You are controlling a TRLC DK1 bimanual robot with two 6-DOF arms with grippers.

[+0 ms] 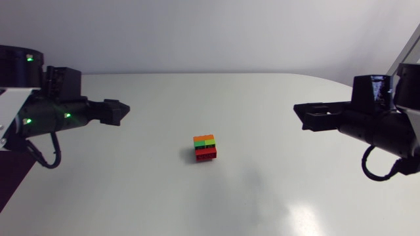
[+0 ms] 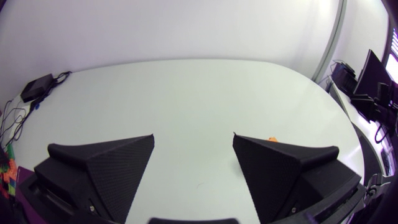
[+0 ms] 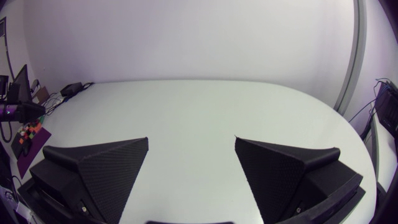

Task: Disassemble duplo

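The white table [image 1: 262, 196] spreads wide beneath the left arm [image 1: 52, 115] and the right arm [image 1: 377, 128], which hang over its opposite ends. The left gripper [image 2: 193, 137] stands spread wide with nothing between its fingers, and the right gripper [image 3: 191, 140] is just as wide and empty. The duplo stack [image 1: 205, 149] sits roughly midway between the two grippers, well apart from each. From the left wrist only an orange sliver of it peeks past one finger. It is a small block: a green brick and a lime brick side by side between an orange brick [image 1: 199, 139] and a red one [image 1: 206, 155]. I'd judge it light, rigid, slick plastic that would skid if nudged. One gripper should pinch the red base by its flat sides while the other takes the top layer.
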